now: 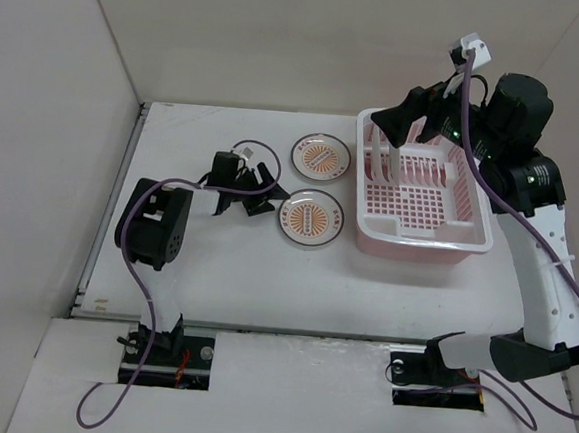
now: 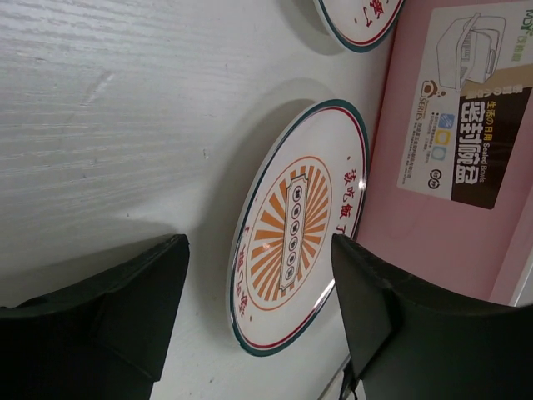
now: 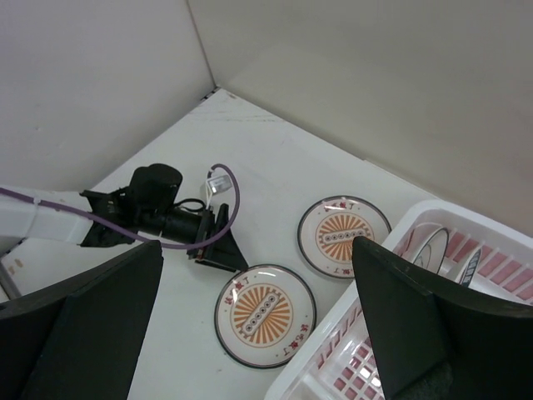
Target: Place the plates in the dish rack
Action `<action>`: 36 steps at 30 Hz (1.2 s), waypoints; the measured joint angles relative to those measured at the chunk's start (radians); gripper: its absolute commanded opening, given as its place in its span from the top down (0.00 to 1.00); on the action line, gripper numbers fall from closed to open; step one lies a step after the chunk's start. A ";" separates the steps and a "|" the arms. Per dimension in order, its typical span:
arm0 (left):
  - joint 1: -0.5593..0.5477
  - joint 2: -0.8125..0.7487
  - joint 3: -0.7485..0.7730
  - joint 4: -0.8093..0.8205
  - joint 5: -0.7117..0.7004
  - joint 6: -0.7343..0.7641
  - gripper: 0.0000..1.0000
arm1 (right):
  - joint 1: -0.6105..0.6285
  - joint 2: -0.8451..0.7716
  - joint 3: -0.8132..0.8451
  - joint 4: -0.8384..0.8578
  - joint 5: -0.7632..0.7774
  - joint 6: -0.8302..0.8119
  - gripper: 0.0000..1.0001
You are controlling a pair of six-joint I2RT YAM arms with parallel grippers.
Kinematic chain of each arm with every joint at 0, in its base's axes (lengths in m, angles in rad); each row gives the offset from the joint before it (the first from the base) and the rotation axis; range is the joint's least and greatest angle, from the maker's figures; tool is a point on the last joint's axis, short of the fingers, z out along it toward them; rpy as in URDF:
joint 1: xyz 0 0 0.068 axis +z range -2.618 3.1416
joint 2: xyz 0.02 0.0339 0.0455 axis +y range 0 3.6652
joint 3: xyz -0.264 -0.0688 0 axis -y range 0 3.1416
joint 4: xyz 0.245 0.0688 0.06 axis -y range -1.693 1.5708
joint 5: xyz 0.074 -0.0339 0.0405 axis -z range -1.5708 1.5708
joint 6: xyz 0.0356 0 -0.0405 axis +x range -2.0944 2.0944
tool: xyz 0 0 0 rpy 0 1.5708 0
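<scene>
The nearer sunburst plate (image 1: 310,221) lies flat on the white table (image 1: 214,281), just beside the dish rack's (image 1: 426,197) left wall, with its orange rayed centre facing up inside a thin dark rim. At its 12 o'clock, a little apart, the second sunburst plate (image 1: 319,157) also lies flat, again close to the rack's left side. The pink dish rack stands at 3 o'clock of both plates and has a white rim and a slotted grid floor. In the right wrist view two more plates, one dark-rimmed plate (image 3: 433,246) and another (image 3: 470,268) beside it, stand on edge among the dividers at the rack's far end. In the left wrist view the rack's pink side wall (image 2: 416,217) carries a printed label (image 2: 466,100). The left gripper (image 1: 261,199) sits low at 9 o'clock of the nearer plate, pointing toward it. Its jaws are parted and grasp nothing, and the wrist view shows that plate lying in the gap between the two black fingers (image 2: 108,317). The right gripper (image 1: 402,120) hangs above the rack's far left corner, at about 2 o'clock of the far plate. Its jaws are spread wide and empty, and its camera looks down on both sunburst plates and the rack's corner. Pale walls close in the table at the back and on both sides.
</scene>
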 measured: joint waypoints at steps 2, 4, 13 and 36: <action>-0.004 0.013 0.000 0.016 0.002 -0.005 0.36 | 0.000 -0.004 0.011 -0.003 0.005 -0.005 0.01; -0.013 0.024 0.002 0.040 0.006 -0.008 0.36 | 0.000 -0.008 0.013 -0.009 0.006 -0.008 0.01; -0.045 0.056 0.029 0.047 -0.009 -0.011 0.49 | 0.005 -0.007 0.039 -0.032 0.008 -0.013 0.01; -0.060 -0.092 0.050 -0.297 -0.230 0.017 1.00 | 0.224 -0.008 -0.050 -0.030 0.168 -0.136 0.01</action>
